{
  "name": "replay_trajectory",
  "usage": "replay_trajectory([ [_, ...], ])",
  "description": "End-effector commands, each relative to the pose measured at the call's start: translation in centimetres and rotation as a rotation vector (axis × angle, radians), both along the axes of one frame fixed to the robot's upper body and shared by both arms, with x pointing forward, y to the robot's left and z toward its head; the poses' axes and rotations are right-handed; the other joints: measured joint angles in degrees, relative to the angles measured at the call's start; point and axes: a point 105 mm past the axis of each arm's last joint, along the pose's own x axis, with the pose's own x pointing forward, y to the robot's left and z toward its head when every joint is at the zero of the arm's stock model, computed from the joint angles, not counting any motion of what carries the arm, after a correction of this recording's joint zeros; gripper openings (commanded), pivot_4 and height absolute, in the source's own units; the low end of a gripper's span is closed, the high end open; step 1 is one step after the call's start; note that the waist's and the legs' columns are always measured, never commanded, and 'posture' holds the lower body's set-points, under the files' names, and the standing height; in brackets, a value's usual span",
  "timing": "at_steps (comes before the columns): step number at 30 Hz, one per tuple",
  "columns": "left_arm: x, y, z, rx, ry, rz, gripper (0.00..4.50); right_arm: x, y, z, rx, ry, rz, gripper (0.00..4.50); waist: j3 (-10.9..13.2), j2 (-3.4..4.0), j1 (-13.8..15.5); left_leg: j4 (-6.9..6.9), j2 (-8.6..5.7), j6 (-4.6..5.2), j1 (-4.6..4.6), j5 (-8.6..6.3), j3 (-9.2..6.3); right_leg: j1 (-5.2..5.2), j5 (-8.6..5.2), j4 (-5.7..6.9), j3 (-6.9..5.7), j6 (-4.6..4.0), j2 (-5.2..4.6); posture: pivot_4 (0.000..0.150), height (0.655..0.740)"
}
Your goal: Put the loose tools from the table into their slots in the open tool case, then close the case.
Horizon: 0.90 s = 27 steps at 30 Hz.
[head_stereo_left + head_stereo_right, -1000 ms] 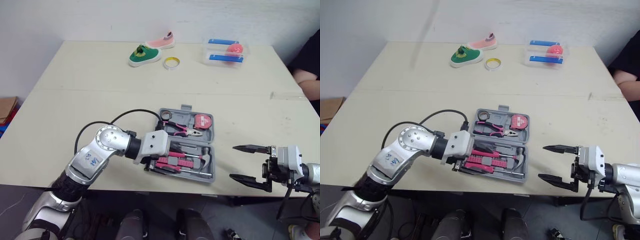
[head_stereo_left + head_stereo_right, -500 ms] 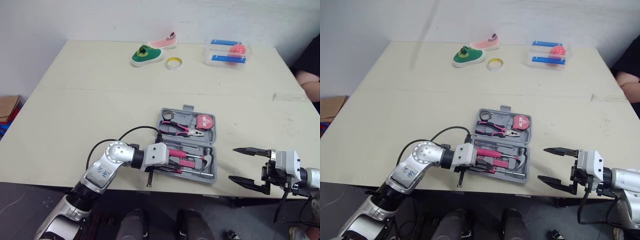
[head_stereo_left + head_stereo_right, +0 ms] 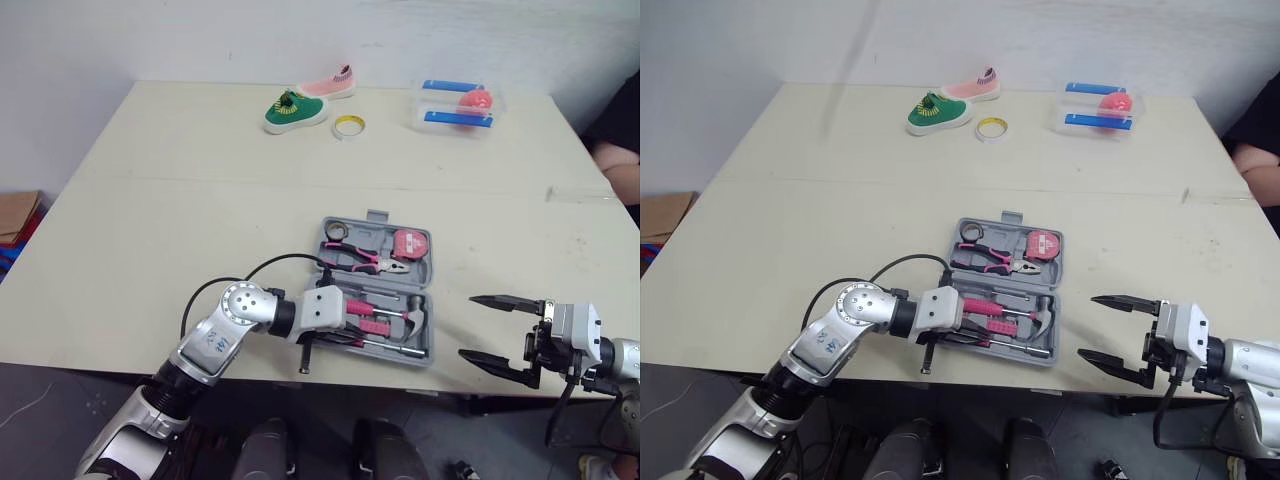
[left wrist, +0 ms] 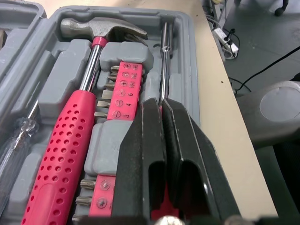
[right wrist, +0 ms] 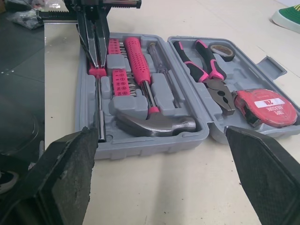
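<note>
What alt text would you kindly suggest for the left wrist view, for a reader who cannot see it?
The left gripper, shut and empty, is over a screwdriver's pink handle, with the shaft lying along the outer slot of the grey case. Beside it lie a rack of bits and a pink-handled hammer, with the table edge past the case.

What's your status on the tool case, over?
Left gripper shut empty over screwdriver, laid in the front slot. Right gripper open, hovering right of tool case. Case open; hammer, pliers, tape measure seated. Green shoe far back, not in the way.
</note>
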Motion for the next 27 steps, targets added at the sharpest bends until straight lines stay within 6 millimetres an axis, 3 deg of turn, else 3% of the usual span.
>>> replay_trajectory([
  [1,0.3,1.5,-3.5,0.175,0.026,0.057,0.06,0.0,-0.3,0.4,-0.005,-0.030,-0.009,4.50,0.0,0.01,0.0,0.00,0.00,0.00,0.01,0.00,0.00,0.00,0.00,0.00,0.00,0.00,0.00,0.150,0.7400],
  [5,0.0,2.4,-5.1,0.239,0.063,0.056,0.06,0.2,-0.3,0.1,-0.007,-0.028,-0.015,4.50,-0.4,-0.03,0.0,0.00,0.01,0.09,0.11,-0.08,0.00,0.11,0.00,-0.02,0.01,-0.01,-0.01,0.150,0.7400],
  [8,0.1,1.6,-3.8,0.126,0.030,0.051,0.06,0.9,-0.3,0.6,0.022,-0.029,-0.064,4.50,-0.6,0.05,-0.1,0.00,0.06,0.10,0.13,-0.12,-0.02,0.13,-0.01,-0.04,0.05,-0.02,-0.01,0.150,0.7400],
  [12,1.1,1.0,2.4,-0.207,-0.037,0.055,0.06,3.0,-1.1,1.0,0.034,0.044,-0.242,4.50,-0.7,0.11,-0.1,0.00,0.09,0.06,0.05,-0.10,-0.02,0.02,-0.02,0.00,0.19,-0.05,-0.05,0.150,0.7400],
  [16,2.0,3.6,7.1,-0.383,-0.092,0.087,0.06,4.1,-1.2,0.6,0.011,0.086,-0.312,4.50,-0.7,0.11,-0.1,0.01,0.14,-0.13,-0.11,-0.01,-0.14,-0.10,-0.08,0.03,0.20,-0.16,-0.04,0.150,0.7400],
  [19,3.3,6.0,8.1,-0.373,-0.118,0.170,0.00,4.7,-1.2,0.4,-0.008,0.077,-0.319,3.63,-0.7,0.12,-0.2,0.00,0.14,-0.13,-0.11,0.00,-0.13,-0.09,-0.08,0.03,0.06,-0.16,0.04,0.150,0.7400],
  [20,3.9,6.8,8.1,-0.352,-0.137,0.205,0.00,4.8,-1.2,0.1,-0.032,0.080,-0.317,3.13,-0.7,0.12,-0.3,-0.01,0.14,-0.13,-0.09,-0.01,-0.07,-0.08,-0.08,0.03,-0.01,-0.15,0.07,0.150,0.7400],
  [22,5.1,8.4,7.3,-0.285,-0.149,0.291,0.00,5.2,-1.2,-0.2,-0.068,0.072,-0.306,2.14,-0.7,0.12,-0.3,-0.01,0.12,-0.09,-0.06,-0.03,0.00,-0.07,-0.06,0.03,-0.09,-0.11,0.08,0.150,0.7400],
  [23,5.8,9.3,6.6,-0.245,-0.156,0.332,0.00,5.3,-1.0,-0.4,-0.082,0.075,-0.295,1.90,-0.7,0.11,-0.3,-0.01,0.09,-0.06,-0.06,-0.04,0.03,-0.08,-0.04,0.02,-0.08,-0.09,0.08,0.150,0.7400],
  [24,6.6,10.3,5.9,-0.223,-0.144,0.393,0.00,5.5,-0.6,-0.6,-0.092,0.085,-0.278,1.28,-0.7,0.11,-0.3,-0.01,0.07,-0.03,-0.07,-0.05,0.05,-0.10,-0.03,0.01,-0.06,-0.07,0.07,0.150,0.7400],
  [27,7.8,11.3,4.3,-0.174,-0.113,0.464,0.00,6.0,0.3,-1.7,-0.130,0.117,-0.241,0.01,-0.7,0.10,-0.4,-0.01,0.06,-0.01,-0.07,-0.06,0.07,-0.12,-0.02,0.00,-0.04,-0.05,0.08,0.150,0.7400],
])
